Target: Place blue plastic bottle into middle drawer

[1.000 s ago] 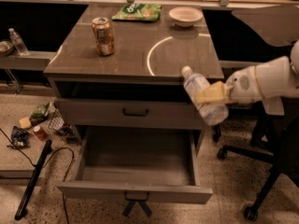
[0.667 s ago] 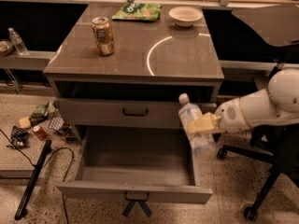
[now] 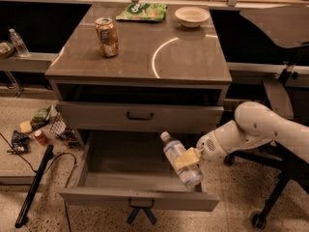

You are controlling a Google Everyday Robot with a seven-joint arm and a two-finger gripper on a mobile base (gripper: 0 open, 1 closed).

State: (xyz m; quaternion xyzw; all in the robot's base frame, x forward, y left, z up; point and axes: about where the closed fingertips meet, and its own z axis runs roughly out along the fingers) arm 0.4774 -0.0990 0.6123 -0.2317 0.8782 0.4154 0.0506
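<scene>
The gripper (image 3: 189, 158) is clamping the blue plastic bottle (image 3: 172, 149) around its middle, with the cap tilting up and to the gripper's left. Both are hanging over the right end of the open middle drawer (image 3: 140, 198), its front wall lying just below the gripper.

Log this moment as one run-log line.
gripper: shut on blue plastic bottle, over right side of open middle drawer | bottle: tilted | release: not yet

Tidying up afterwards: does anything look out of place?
Yes: wrappers and small packets lie scattered on the floor beside the cabinet. The gripper holds the blue plastic bottle tilted over the open middle drawer.
</scene>
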